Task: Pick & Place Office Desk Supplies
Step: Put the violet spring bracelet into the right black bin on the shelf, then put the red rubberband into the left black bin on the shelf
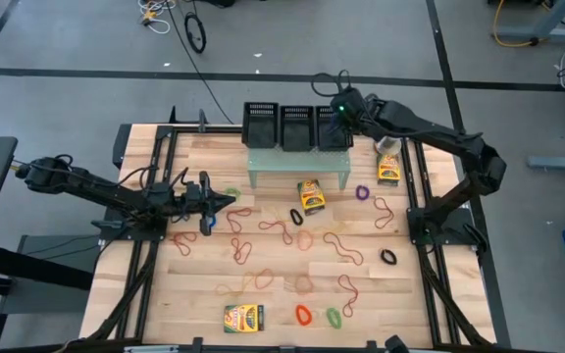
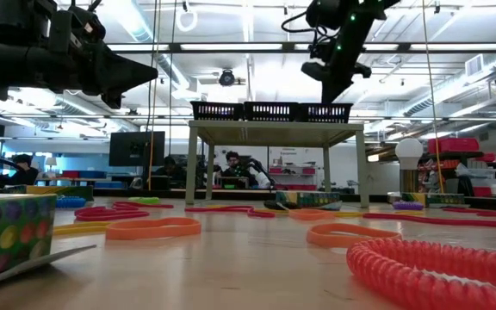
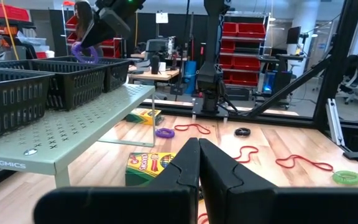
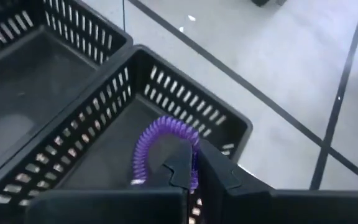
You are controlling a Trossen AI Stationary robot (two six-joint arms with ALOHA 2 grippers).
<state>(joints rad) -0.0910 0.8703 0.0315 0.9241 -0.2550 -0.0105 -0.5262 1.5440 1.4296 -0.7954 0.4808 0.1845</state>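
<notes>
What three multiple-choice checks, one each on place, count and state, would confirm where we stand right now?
1. Where is the right gripper?
A. Over the black plastic mesh basket at the right end of the row
B. Low over the wooden table's front edge
C. Beside the left arm

2. How many black mesh baskets sit on the pale green perforated metal stand?
A. One
B. Three
C. Five

3. What is the state of the right gripper?
A. Wide open, empty
B. Shut on a crayon box
C. Shut on the purple coiled band

Answers: 1 A, the high view shows that arm reaching to the rightmost basket. 2 B, three stand side by side in the high view. 3 C, the right wrist view shows the fingers pinching the purple coil above the basket.
</notes>
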